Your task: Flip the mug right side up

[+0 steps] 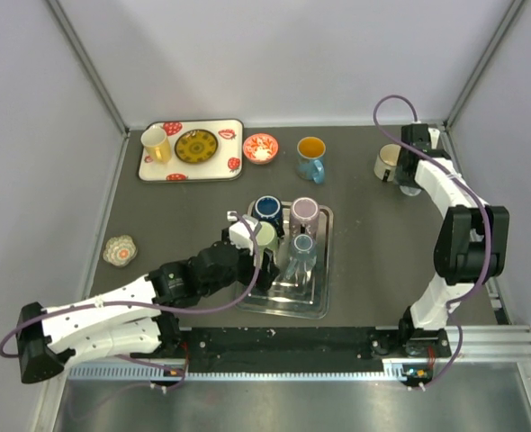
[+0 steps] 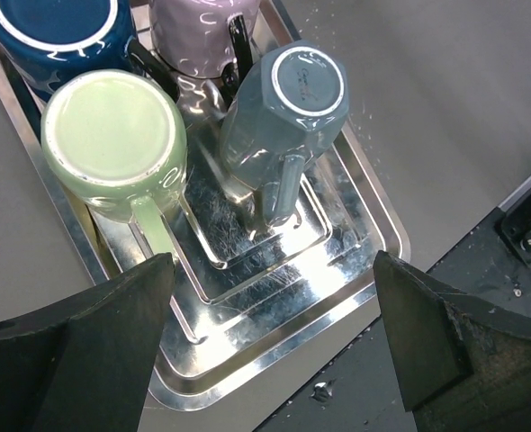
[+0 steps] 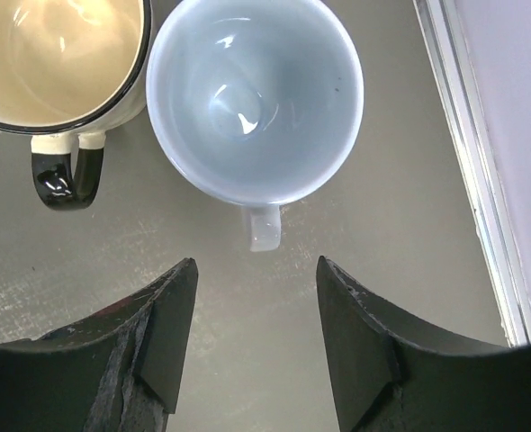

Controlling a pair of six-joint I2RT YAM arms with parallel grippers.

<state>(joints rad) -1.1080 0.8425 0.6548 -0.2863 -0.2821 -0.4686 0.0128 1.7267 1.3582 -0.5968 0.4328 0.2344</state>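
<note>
Pale green ceramic mug (image 2: 112,135): upside down, base up, upper left of left wrist view, handle toward camera. Stands in scratched steel tray (image 2: 360,234) beside inverted grey-blue mug (image 2: 283,108), probably set there to drain.

Left claw (image 2: 270,265): wide, empty, just short of the handle, apparently lining up a grasp.

Right claw (image 3: 256,265): half-spread, empty, above upright pale blue mug (image 3: 256,90) at right edge of tabletop (image 1: 364,193).
</note>
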